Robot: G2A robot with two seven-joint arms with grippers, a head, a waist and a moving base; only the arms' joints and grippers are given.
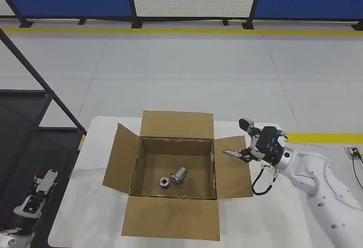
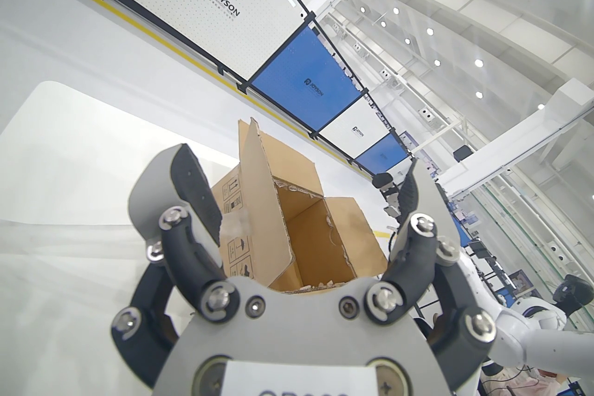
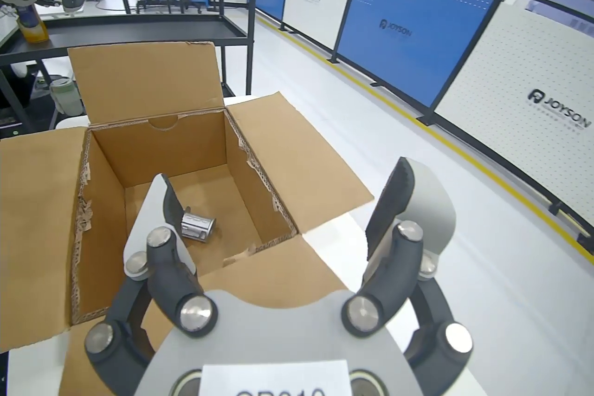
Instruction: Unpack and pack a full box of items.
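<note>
We judge the step in hand to be unpacking: the right gripper (image 3: 283, 179) hangs over the right flap of the cardboard box (image 1: 172, 218), its pincer apart and empty. To do it well, we would clear the torn rim of the right wall, drop straight in, and close across the silver metal cylinder (image 1: 179, 174), which lies on its side and may roll. Short and shiny, it rests near the middle of the box floor, with a small round part (image 1: 163, 182), reddish at its middle, just beside it. The box stands mid-table (image 1: 95, 204) with all 4 flaps spread. The left gripper (image 2: 299, 165), also apart, sits off the table's left edge.
</note>
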